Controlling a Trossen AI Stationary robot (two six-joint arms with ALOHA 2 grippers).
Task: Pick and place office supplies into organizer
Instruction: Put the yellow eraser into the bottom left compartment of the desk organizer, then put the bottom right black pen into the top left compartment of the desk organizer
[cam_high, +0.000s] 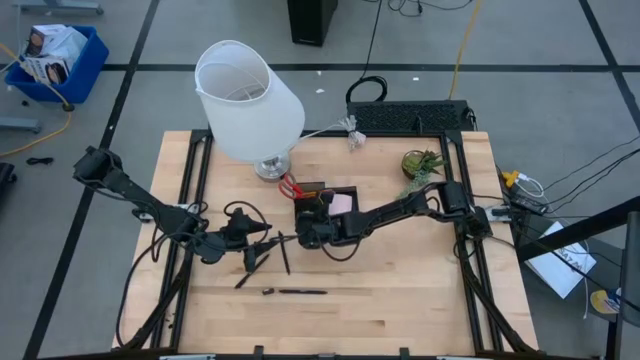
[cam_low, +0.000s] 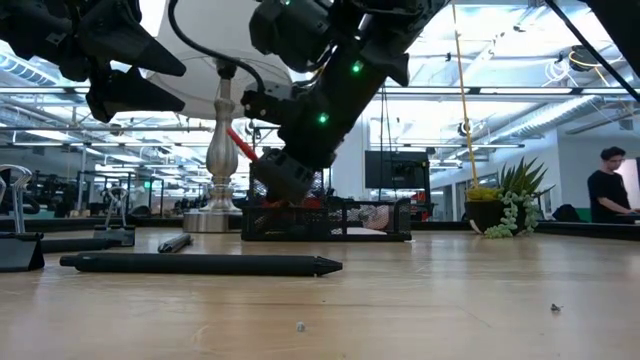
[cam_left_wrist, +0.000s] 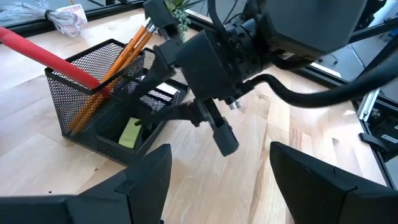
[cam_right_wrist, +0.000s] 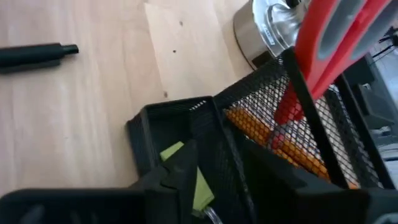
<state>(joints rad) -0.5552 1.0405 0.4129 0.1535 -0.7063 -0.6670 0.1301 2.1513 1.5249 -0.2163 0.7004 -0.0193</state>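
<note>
The organizer (cam_high: 325, 192) is a black mesh tray by the lamp base; its mesh wall (cam_left_wrist: 81, 106) shows close up. Red-handled scissors (cam_left_wrist: 43, 53) and orange pencils (cam_left_wrist: 118, 59) lean in its taller part. A yellow-green sticky-note pad lies in the low compartment, and a pink pad (cam_high: 342, 203) sits at its right. My right gripper (cam_right_wrist: 217, 180) hangs open over the low compartment, tipped down, also seen in the left wrist view (cam_left_wrist: 199, 121). My left gripper (cam_high: 252, 248) is open above two black pens (cam_high: 268, 262); its fingers (cam_left_wrist: 149, 180) frame bare wood.
A long black pen (cam_high: 295, 292) lies nearer the table's near edge, close to the low camera (cam_low: 200, 264). The white lamp (cam_high: 248, 100) stands on its metal base (cam_low: 222, 205) just left of the organizer. A potted plant (cam_high: 422, 163) sits far right. A person (cam_low: 608, 190) stands in the room behind.
</note>
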